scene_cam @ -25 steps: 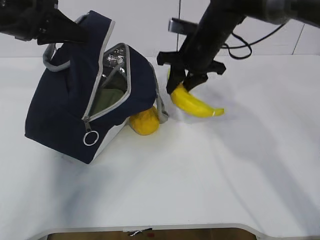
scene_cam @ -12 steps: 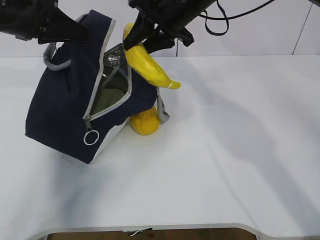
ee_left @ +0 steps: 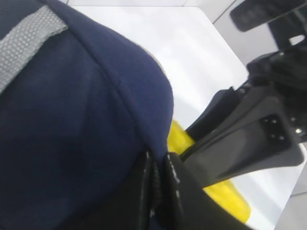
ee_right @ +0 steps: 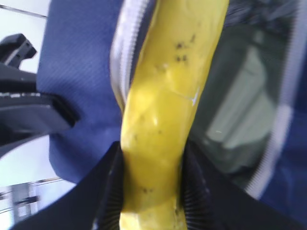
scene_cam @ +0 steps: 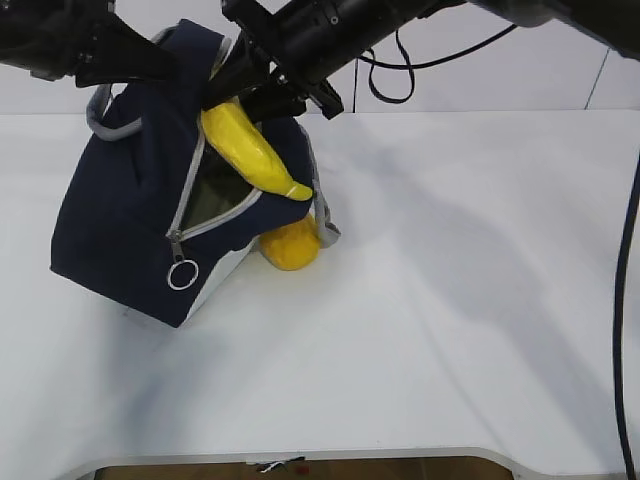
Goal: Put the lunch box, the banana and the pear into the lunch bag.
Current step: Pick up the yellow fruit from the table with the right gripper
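The navy lunch bag (scene_cam: 110, 220) stands tilted with its zipper mouth open toward me. My left gripper (scene_cam: 150, 60) is shut on the fabric at the bag's top edge (ee_left: 120, 120), fingers (ee_left: 170, 182) pinched together on it. My right gripper (scene_cam: 240, 95) is shut on the banana (scene_cam: 250, 150), which lies slanted across the open mouth with its tip past the rim. The right wrist view shows the banana (ee_right: 168, 96) between the pads (ee_right: 112, 187). A pale green shape inside the bag looks like the lunch box (ee_right: 240, 110). The pear (scene_cam: 290, 245) lies on the table against the bag's right side.
A white table (scene_cam: 450, 300) spreads to the right and front of the bag. The bag's metal ring pull (scene_cam: 181, 275) hangs at the lower end of the zipper. Black cables trail behind the right arm (scene_cam: 400, 30).
My right gripper lifted the banana off the table right of the bag, carried it up and left, then lowered it onto the open mouth. The left gripper, bag and pear stayed put.
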Available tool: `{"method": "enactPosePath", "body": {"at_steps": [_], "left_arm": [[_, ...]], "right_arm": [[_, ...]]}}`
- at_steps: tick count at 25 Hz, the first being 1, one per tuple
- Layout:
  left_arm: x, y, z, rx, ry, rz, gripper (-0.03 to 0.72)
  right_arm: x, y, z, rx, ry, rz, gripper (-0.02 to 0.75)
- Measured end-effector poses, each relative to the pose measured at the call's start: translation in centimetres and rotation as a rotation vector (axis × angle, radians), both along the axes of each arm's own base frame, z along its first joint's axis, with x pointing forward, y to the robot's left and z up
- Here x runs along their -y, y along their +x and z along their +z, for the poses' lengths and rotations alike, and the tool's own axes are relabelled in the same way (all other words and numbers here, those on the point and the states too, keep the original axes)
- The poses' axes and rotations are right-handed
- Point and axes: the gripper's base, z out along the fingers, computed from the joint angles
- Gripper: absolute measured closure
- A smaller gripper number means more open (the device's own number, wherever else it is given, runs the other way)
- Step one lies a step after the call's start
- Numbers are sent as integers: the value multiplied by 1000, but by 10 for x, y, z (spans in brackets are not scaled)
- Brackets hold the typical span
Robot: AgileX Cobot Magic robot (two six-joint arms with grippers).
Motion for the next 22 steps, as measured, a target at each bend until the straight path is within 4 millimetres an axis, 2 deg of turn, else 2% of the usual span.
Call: {"method": "enactPosePath", "body": {"at_steps": [7,22], "left_arm": [[1,-2,0,-12,-9,-23,661],[-2,-2,1,-16,-19,-22,661]], "right_arm": [[-5,3,-10,-22,53,24,464],[-12,7,-8,-52,188,2,465]]}}
